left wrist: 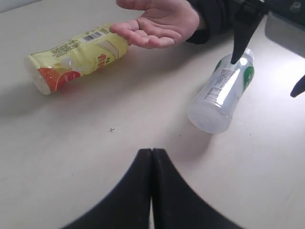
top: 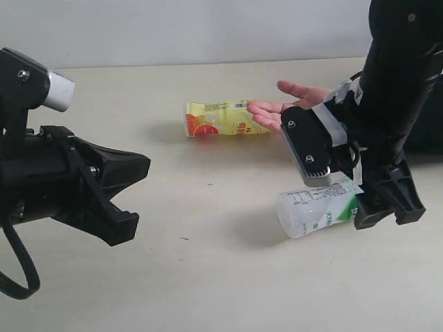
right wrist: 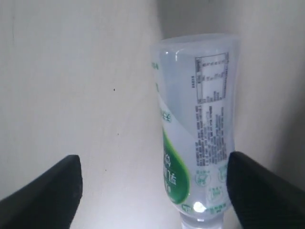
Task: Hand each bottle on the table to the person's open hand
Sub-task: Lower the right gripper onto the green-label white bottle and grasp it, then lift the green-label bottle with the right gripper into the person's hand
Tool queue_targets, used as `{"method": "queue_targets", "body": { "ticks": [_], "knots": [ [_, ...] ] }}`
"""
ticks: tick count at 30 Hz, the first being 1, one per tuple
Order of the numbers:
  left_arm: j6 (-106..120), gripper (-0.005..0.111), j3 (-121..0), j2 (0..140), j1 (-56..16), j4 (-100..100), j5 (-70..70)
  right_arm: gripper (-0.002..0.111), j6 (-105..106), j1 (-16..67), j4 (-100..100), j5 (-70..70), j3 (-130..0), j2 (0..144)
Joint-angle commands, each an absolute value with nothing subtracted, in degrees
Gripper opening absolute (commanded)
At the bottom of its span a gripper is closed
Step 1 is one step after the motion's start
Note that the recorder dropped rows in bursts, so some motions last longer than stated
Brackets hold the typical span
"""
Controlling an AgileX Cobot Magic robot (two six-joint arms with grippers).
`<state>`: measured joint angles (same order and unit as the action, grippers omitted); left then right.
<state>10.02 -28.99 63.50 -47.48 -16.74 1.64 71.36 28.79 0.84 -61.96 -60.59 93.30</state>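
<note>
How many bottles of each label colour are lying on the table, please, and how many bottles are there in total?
Yellow-labelled bottle: 1
Green-labelled bottle: 1
Total: 2 bottles

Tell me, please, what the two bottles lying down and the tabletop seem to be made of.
The green-labelled bottle looks like clear, glossy plastic: translucent wall, bright glint near its label. The yellow-labelled bottle seems plastic too, under a shiny, slightly wrinkled printed wrap. The table looks matte, perhaps laminate; it shows no reflections.
</note>
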Motion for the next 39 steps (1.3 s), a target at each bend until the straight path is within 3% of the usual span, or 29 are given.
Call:
{"method": "queue_targets", "body": {
  "ticks": [1,15,19,22,30,34,39],
  "knots": [
    [10.4,0.001,-28.7,63.1,-47.4,-16.6,1.7,0.08,71.9,28.9,0.5,-58.8,-60.3,97.6],
    [10.4,0.001,-28.7,63.1,-47.4,-16.6,1.7,0.08,71.9,28.9,0.3,-51.9,-60.3,109.3],
    [10.4,0.001,-28.7,63.1,-47.4,-16.6,1.7,0.075,71.9,28.9,0.3,-51.9,-60.3,110.2],
    [10.4,0.001,-28.7,63.1,-47.4,-16.6,1.7,0.06,71.9,28.9,0.3,-52.2,-60.4,110.2],
    [10.4,0.001,-28.7,63.1,-47.4,-16.6,1.7,0.001,71.7,28.9,0.3,-56.4,-60.4,109.8],
    [10.4,0.001,-28.7,63.1,-47.4,-16.6,1.7,0.0,70.8,28.9,0.5,-61.3,-62.5,108.4],
    [10.4,0.001,-28.7,63.1,-47.4,-16.6,1.7,0.0,49.5,28.9,-6.6,-64.8,-71.6,102.5]
  ]
}}
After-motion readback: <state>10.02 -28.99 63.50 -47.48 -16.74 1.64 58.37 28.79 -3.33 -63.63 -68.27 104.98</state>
